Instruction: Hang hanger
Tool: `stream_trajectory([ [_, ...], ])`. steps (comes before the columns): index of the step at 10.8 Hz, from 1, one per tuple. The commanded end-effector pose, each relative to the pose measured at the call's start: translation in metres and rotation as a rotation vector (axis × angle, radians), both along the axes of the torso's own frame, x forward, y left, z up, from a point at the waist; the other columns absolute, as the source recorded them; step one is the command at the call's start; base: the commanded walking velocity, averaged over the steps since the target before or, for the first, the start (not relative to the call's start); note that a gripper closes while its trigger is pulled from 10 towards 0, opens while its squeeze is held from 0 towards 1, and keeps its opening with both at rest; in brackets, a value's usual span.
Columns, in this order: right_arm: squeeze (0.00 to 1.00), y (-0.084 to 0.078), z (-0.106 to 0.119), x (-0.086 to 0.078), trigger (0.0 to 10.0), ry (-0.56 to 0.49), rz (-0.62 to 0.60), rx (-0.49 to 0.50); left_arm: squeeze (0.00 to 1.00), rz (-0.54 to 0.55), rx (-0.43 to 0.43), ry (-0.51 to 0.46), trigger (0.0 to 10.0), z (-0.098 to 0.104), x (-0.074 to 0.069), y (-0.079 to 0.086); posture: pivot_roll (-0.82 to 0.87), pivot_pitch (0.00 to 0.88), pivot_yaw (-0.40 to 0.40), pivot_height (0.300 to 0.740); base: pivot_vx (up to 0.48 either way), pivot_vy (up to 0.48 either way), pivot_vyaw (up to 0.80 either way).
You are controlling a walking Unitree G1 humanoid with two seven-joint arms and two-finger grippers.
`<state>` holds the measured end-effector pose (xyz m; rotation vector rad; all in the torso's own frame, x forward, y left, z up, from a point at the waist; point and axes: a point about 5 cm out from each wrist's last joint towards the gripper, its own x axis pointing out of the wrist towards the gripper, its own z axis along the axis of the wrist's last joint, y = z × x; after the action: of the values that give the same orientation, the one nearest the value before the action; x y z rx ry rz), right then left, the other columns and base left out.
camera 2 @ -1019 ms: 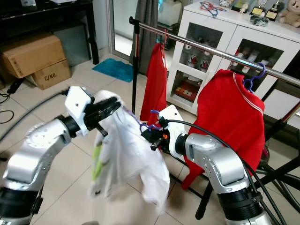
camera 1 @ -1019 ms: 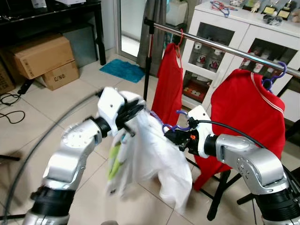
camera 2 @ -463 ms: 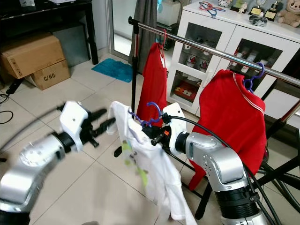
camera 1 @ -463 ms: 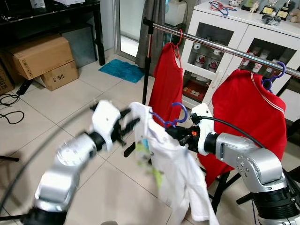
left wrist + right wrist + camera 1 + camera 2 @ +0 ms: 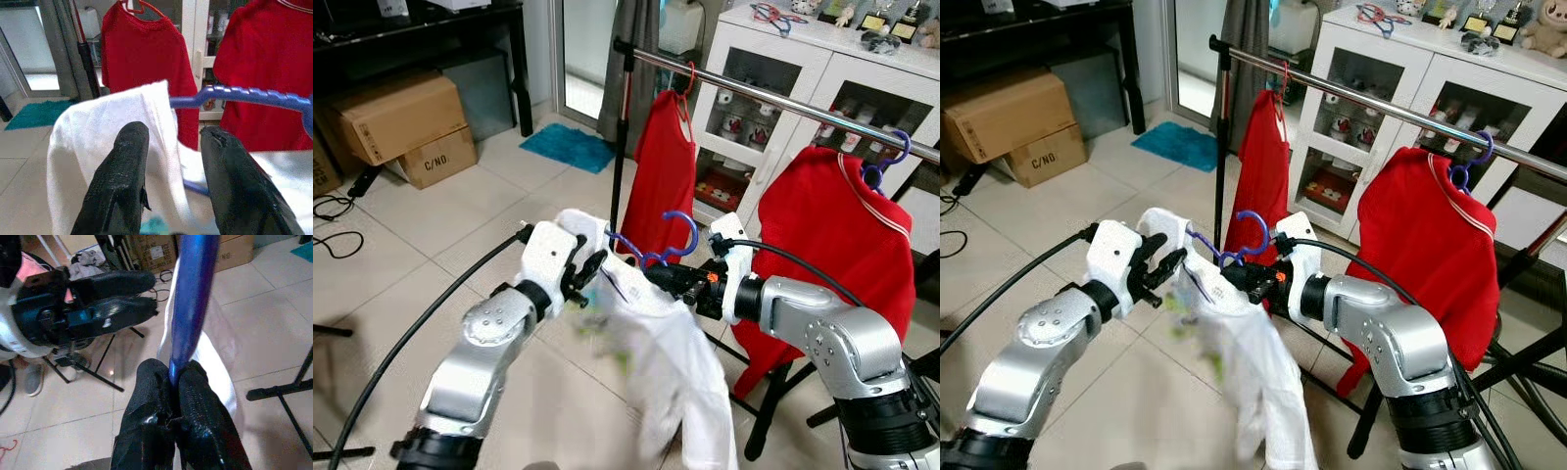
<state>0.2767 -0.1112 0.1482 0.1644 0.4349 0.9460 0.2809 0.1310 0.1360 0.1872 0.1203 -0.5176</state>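
Pinching the blue hanger tight between its closed black fingers, the right gripper holds it out in front of the robot, well below the metal rail. A white shirt drapes from the hanger and hangs toward the tiled floor. The left gripper sits at the shirt's shoulder with its fingers spread apart, cloth lying between them but not clamped. Behind, two red shirts hang on the rail, ahead of a white cabinet. Cardboard boxes stand off to the left.
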Motion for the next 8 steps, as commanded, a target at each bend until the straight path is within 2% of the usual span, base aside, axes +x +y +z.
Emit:
stream_trajectory([
  [1,0.0,0.0,0.014,0.002,0.0,-0.048,0.014,0.018,0.0,-0.001,0.009,-0.011,10.0,0.001,0.002,-0.003,0.09,0.0,-0.094,0.74,0.0,0.0,0.0],
  [2,0.0,0.0,0.015,0.001,0.0,-0.048,0.019,0.026,0.0,0.018,0.024,-0.011,10.0,-0.002,0.006,-0.001,0.09,0.0,-0.094,0.74,0.0,0.0,0.0],
  [3,0.0,0.001,0.015,0.001,0.0,-0.048,0.022,0.031,0.0,0.043,0.024,-0.004,1.0,-0.002,0.008,0.001,0.09,0.0,-0.094,0.74,0.0,0.0,0.0],
  [4,0.0,0.001,0.015,0.0,0.0,-0.046,0.026,0.037,0.0,0.063,0.028,0.002,0.0,-0.004,0.008,0.003,0.09,0.0,-0.09,0.74,0.0,0.0,0.0],
  [8,0.0,0.002,0.018,0.0,0.0,-0.051,0.035,0.047,0.0,0.029,0.017,0.05,0.0,-0.014,0.004,0.001,0.09,0.0,-0.091,0.74,0.0,0.0,0.0],
])
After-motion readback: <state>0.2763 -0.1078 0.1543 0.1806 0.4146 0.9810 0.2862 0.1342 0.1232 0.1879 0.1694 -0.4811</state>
